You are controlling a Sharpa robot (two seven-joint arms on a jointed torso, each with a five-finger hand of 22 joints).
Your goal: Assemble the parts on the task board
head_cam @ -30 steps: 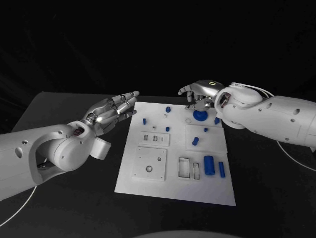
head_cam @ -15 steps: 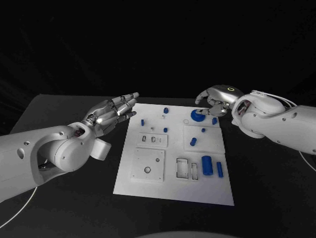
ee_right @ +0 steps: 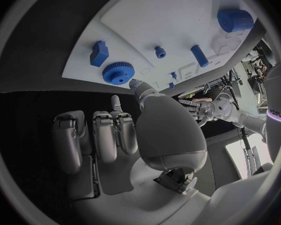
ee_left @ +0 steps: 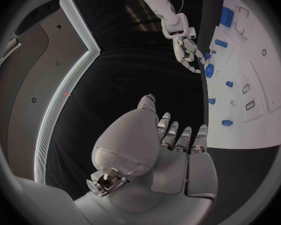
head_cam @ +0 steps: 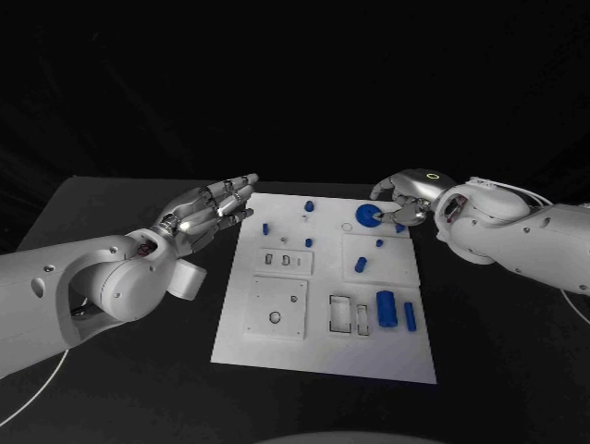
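At the task board [head_cam: 325, 305]'s far right corner, the right hand [head_cam: 404, 194] has slid outward, fingers curled on nothing beside the blue gear [head_cam: 369, 215]. Left hand [head_cam: 213, 211] stays open, fingers spread, by the far left edge.

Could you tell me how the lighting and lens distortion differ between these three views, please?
Head view: dark surroundings, the white task board brightly lit, its edges straight. Left wrist view: fisheye circle, the board's edge bent, the left hand large and evenly lit. Right wrist view: board rim curved, the blue gear sharp.
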